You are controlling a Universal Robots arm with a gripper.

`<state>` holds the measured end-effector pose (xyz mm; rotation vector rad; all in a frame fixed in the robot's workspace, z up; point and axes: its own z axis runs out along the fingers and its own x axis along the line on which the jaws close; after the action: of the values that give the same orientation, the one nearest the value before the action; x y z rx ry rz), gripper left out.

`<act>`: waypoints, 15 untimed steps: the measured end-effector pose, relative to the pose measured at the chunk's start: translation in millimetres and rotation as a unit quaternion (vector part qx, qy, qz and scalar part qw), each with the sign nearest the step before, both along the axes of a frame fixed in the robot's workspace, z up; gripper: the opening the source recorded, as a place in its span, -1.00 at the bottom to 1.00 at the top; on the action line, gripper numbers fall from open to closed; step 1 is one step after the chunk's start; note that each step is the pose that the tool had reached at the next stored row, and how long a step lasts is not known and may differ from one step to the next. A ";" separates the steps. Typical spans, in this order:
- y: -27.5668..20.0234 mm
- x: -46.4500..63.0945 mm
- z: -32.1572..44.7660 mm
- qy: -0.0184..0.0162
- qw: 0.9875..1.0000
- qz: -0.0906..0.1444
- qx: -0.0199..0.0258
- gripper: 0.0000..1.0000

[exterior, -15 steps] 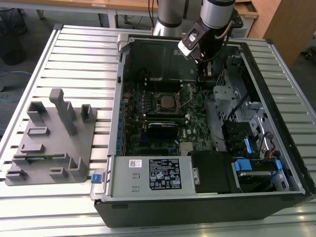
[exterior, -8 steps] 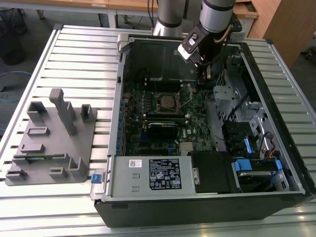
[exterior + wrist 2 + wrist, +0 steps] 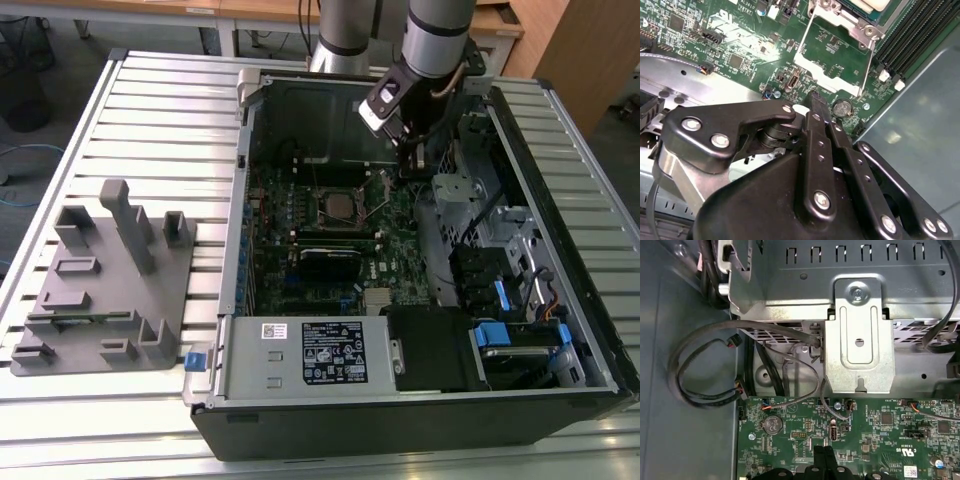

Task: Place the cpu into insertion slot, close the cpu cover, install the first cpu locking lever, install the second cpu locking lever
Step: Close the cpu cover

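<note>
In the exterior view the insertion slot sits in the middle of the green board inside the open computer case, with the cpu lying in it as a grey square. The cpu cover is swung open off the slot, and green board shows through its window. A thin locking lever stands raised beside the slot. My gripper hangs toward the exterior view's right of the slot. Its black fingertips are pressed together with nothing between them, just short of the cover's free edge. The gripper is also seen over the board.
A grey fixture block stands on the slatted table at the exterior view's left. In the case are a black card, a power supply box and a drive cage. Loose cables and a metal bracket lie ahead.
</note>
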<state>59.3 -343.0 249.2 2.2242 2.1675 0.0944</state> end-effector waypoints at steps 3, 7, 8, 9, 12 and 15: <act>-0.1 0.0 -0.5 0.000 1.000 0.000 0.000 -0.80; 0.0 0.1 -0.6 0.000 1.000 0.000 0.000 -0.80; 0.0 0.1 -0.6 0.000 1.000 0.000 0.000 -0.80; 0.0 0.1 -0.7 0.000 1.000 0.000 0.000 -0.80; 0.0 0.1 -1.5 0.000 1.000 0.000 0.000 -0.80; 0.0 0.1 -1.5 0.000 1.000 0.000 0.000 -0.80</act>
<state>59.4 -343.0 247.7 2.2242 2.1674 0.0943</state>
